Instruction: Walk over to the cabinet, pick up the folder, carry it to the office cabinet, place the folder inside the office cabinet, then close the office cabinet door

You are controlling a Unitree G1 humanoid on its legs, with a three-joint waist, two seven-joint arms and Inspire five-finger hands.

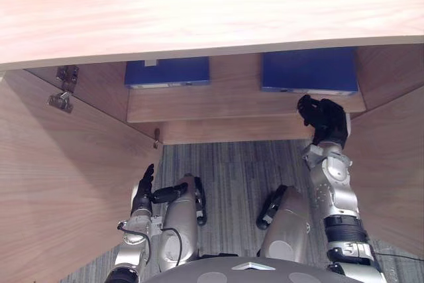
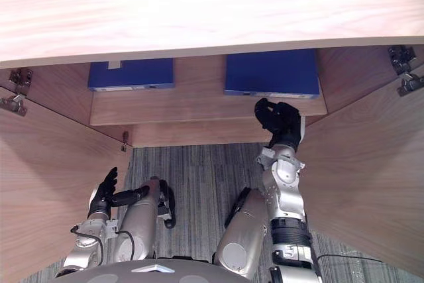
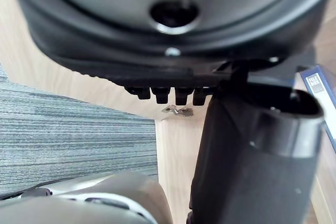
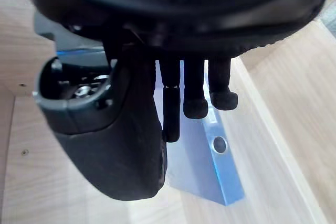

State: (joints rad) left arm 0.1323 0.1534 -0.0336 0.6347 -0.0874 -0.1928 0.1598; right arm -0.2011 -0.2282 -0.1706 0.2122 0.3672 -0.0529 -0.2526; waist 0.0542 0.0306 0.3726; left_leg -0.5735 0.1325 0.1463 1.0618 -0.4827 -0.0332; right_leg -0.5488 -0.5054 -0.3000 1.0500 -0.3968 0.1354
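blue folder (image 1: 309,69) is placed on cabinet shelf (image 1: 232,105) | right hand (image 1: 322,118) is held beside it, fingers loose, empty | left hand (image 1: 142,191) is held low, fingers straight | door (image 1: 66,183) closing is left

The cabinet top (image 1: 212,4) hides the far ends of the left folder (image 1: 167,71) and right folder (image 1: 309,69).

A pale wood top (image 1: 212,4) spans the upper frame. The left door (image 1: 59,183) and right door (image 1: 391,164) stand open, a metal hinge (image 1: 63,91) at upper left. Grey striped carpet (image 1: 232,164) covers the lower centre.
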